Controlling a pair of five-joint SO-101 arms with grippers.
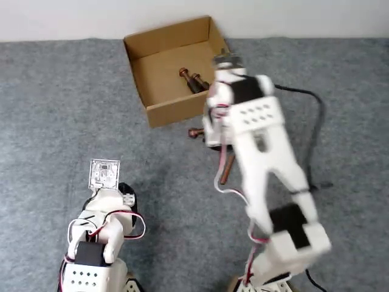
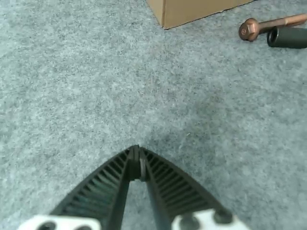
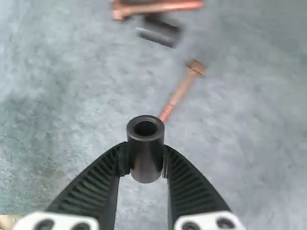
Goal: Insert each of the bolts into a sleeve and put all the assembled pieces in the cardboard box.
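Closest to the right wrist camera, the right gripper (image 3: 145,158) has its ribbed jaws clamped on a dark sleeve (image 3: 145,143), whose open bore faces the camera. Beyond it on the grey carpet (image 3: 57,96) lie two copper bolts and one more sleeve. A loose bolt (image 3: 181,91) has its threaded end near the held sleeve, and farther off a second bolt (image 3: 156,6) lies just beside the second sleeve (image 3: 160,31). That makes two sleeves and two bolts outside the box. In the high view the cardboard box (image 1: 163,109) sits open at upper centre of the frame. In its right-hand part are what look like two assembled pieces (image 1: 193,82), their copper heads showing. The left arm (image 1: 100,225) stands at lower left of the frame. Its left gripper (image 2: 135,160) has its jaws closed together on nothing, over the carpet.
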